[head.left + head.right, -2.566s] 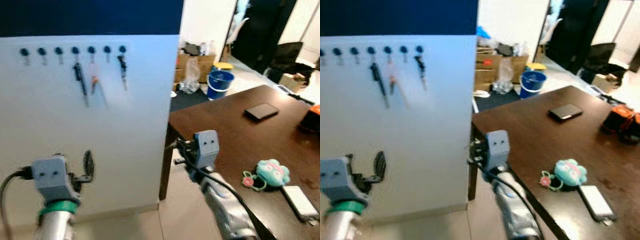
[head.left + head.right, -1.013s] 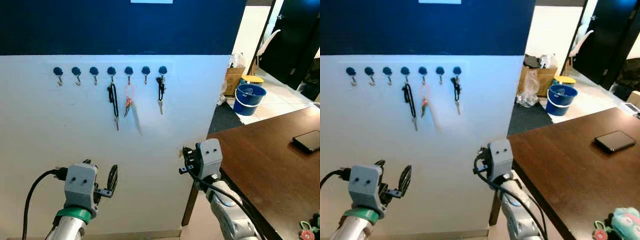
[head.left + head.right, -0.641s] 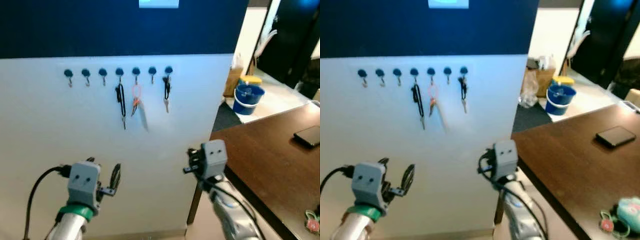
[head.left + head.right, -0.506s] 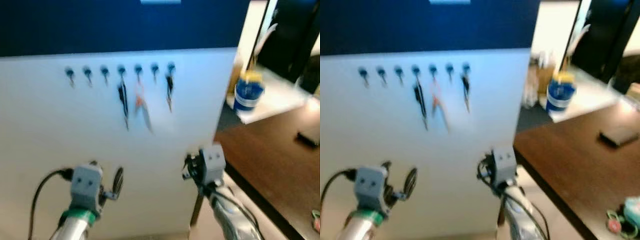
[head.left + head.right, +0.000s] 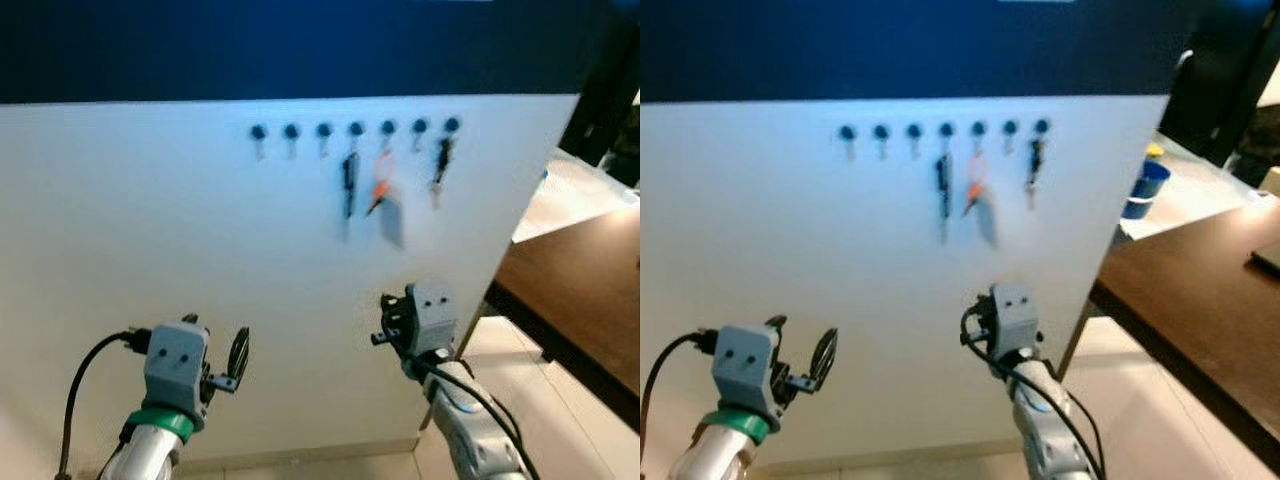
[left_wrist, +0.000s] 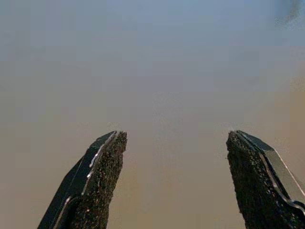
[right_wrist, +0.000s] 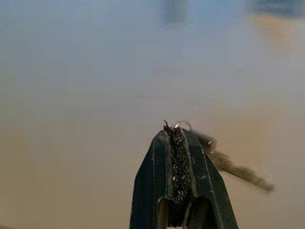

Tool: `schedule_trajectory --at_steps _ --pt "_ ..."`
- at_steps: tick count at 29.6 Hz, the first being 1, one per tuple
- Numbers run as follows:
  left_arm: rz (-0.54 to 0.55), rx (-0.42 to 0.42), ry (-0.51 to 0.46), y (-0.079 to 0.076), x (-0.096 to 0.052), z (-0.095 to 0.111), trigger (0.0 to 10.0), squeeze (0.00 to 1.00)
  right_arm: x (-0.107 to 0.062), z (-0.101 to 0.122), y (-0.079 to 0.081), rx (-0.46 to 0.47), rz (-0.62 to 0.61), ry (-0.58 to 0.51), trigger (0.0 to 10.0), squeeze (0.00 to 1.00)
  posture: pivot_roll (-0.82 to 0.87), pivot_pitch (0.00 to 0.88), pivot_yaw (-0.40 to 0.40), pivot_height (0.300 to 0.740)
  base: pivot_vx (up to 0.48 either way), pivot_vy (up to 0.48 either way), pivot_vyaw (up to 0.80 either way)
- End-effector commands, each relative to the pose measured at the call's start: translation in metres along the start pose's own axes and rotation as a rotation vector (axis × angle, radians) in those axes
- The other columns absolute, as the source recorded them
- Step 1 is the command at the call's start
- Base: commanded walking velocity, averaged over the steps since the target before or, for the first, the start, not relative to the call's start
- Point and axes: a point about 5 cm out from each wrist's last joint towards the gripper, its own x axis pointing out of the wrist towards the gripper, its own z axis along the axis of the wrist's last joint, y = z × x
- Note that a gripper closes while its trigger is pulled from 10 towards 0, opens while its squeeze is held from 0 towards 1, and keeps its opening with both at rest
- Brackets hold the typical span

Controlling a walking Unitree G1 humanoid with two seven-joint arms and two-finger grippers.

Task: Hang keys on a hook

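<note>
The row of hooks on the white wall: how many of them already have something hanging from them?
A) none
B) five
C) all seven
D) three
D: of the seven blue hooks, three toward the right end carry things: a black item, an orange-tagged bunch and a dark set of keys on the last hook. The rest hang bare.

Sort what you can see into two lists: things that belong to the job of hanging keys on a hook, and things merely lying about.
Belonging to the job:
- right hand, shut on a key
- row of blue hooks on the white wall
- key sets already hanging

Lying about:
- left hand, open and empty
- dark wooden table
- blue bucket
</note>
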Motion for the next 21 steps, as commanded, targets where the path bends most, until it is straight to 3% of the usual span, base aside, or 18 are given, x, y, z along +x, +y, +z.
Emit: schedule_trajectory --at_steps 1,21 --pt "0.001 0.001 -0.013 -0.0010 -0.0010 0.0020 10.0 0.00 -0.0009 -0.0030 -0.0003 -0.002 0.004 0.011 10.0 0.00 -0.19 0.001 0.088 0.740 0.000 0.000 0.00" --pt "-0.007 0.020 -0.034 -0.0033 -0.0006 0.0049 10.0 0.00 -0.0007 -0.0032 0.0011 0.002 0.006 0.009 10.0 0.00 -0.18 0.000 0.091 0.740 0.000 -0.456 0.00"
